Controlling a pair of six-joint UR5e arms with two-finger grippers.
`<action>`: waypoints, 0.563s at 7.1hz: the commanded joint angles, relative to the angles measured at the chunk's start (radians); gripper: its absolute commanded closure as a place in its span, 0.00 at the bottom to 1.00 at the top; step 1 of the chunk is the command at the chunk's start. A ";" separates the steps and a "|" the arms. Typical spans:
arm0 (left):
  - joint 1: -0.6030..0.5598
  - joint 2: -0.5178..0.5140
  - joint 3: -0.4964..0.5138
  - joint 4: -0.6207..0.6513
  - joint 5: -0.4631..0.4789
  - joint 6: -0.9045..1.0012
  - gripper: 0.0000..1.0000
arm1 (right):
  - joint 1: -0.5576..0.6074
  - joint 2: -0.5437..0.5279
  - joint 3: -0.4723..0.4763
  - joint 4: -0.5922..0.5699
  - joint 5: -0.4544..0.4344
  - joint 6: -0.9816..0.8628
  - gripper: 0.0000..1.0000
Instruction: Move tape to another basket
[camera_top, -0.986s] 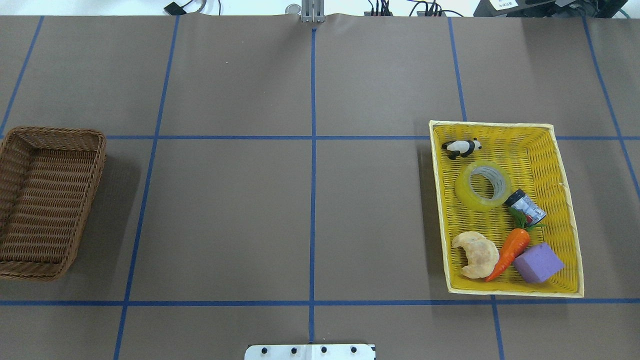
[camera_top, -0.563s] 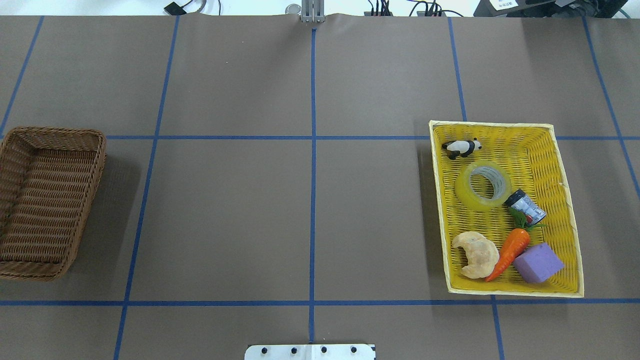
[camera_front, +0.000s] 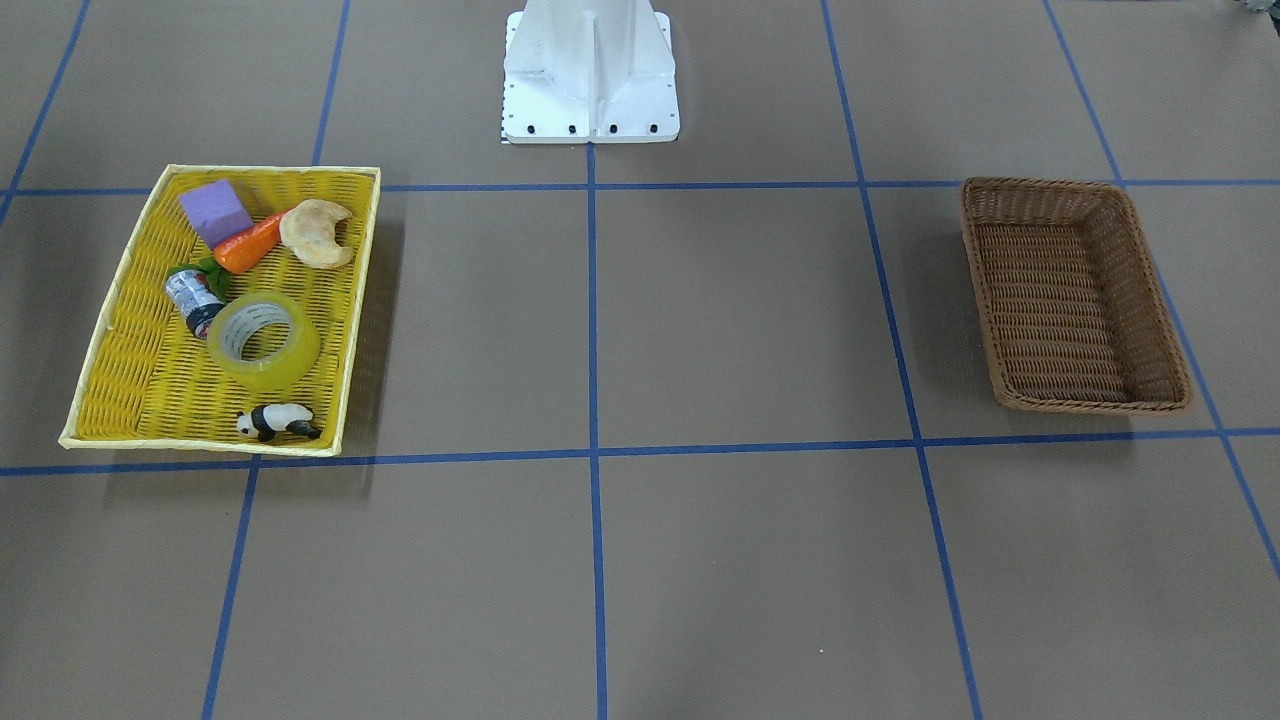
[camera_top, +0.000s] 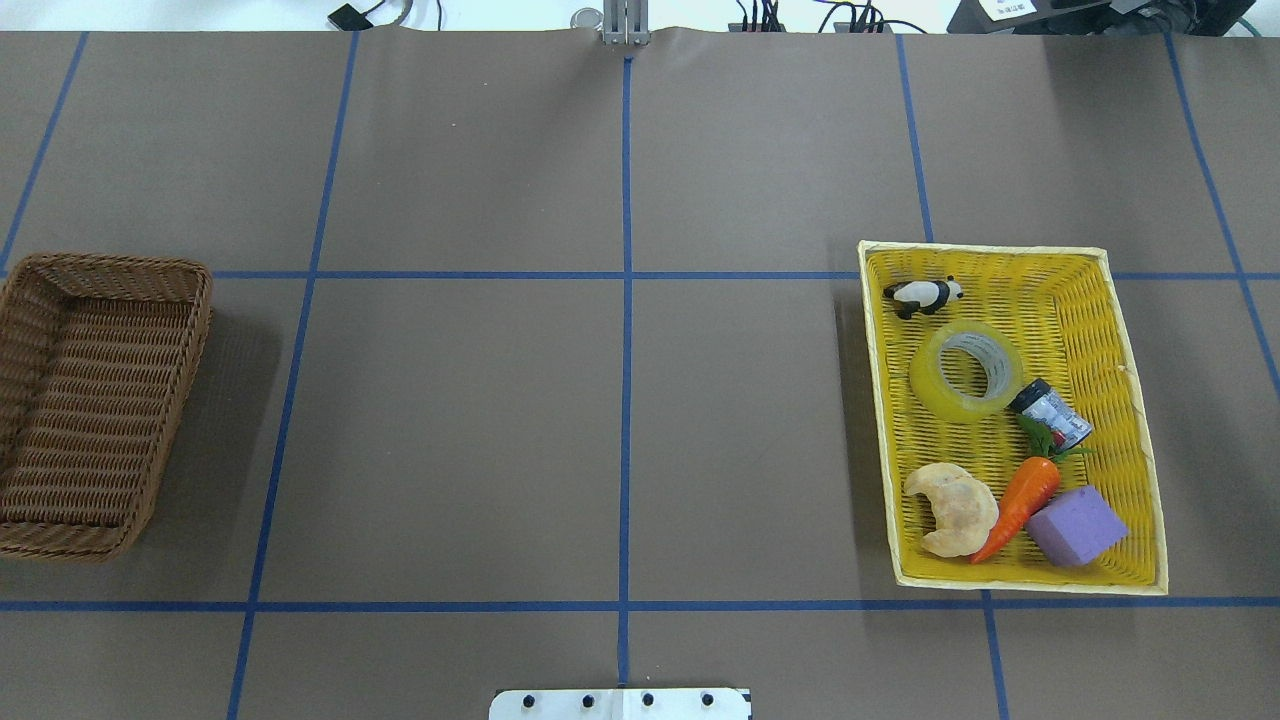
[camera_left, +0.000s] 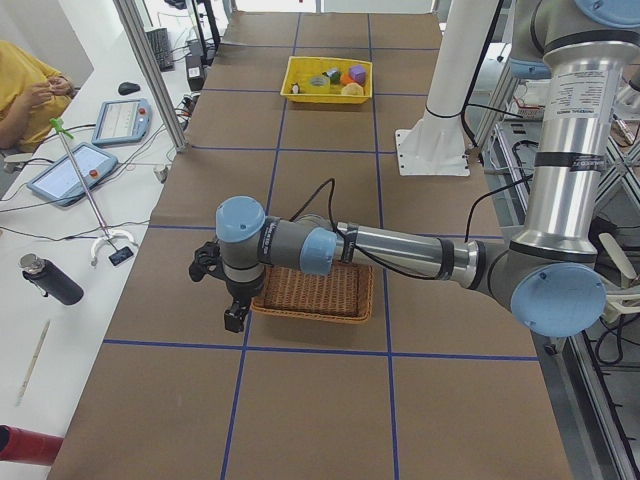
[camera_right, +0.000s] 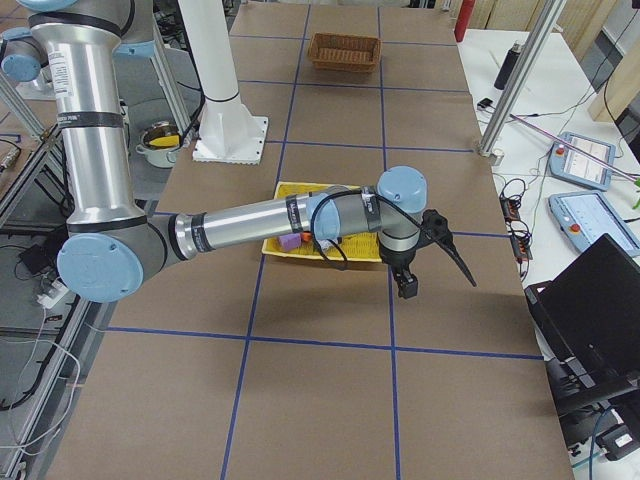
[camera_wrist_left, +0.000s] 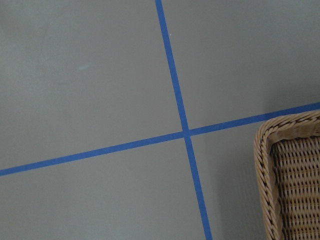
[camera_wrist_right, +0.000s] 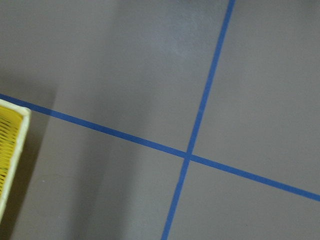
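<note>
Seeing the tape (camera_top: 966, 372) lying flat, hole up, inside the yellow basket (camera_top: 985, 247) on the right side of the worktop (camera_top: 620, 430). Sits in the far half of it, with a panda figure (camera_top: 924, 295) just beyond on the far side and a small can (camera_top: 1050, 414) at its near-right edge, touching or nearly so. Toward the near end of the same basket: croissant (camera_top: 954, 508), carrot (camera_top: 1022, 503) and purple block (camera_top: 1075, 526) bunched together, carrot against the block.

Found the brown wicker basket (camera_top: 110, 262) at the left edge of the worktop, well apart from the yellow one.

Reading the left arm (camera_left: 400, 250) as stretched low and roughly level, forearm passing over the brown wicker basket, wrist bent down past its outer edge. Puts the left pincer (camera_left: 203, 268) above bare worktop just beside a basket corner. Matches the left wrist view: wicker rim at lower right, crossing of blue grid lines (camera_wrist_left: 185, 134) mid-frame.

Same layout for the right arm (camera_right: 250, 225): forearm low over the yellow basket, wrist turned down beyond its outer side, right pincer (camera_right: 462, 268) over bare worktop. Right wrist view catches yellow rim at lower left.

Cannot tell whether either pincer is wide or narrow, with only the side views showing them. Tape well apart from both.
</note>
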 joint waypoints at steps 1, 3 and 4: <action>0.001 -0.024 0.000 -0.089 0.002 -0.001 0.01 | -0.123 0.003 0.005 0.178 0.006 0.074 0.00; 0.001 -0.047 0.014 -0.093 -0.006 -0.001 0.01 | -0.247 -0.001 0.011 0.313 0.003 0.283 0.01; 0.001 -0.047 0.014 -0.093 -0.007 0.001 0.01 | -0.323 -0.003 0.012 0.373 -0.006 0.427 0.02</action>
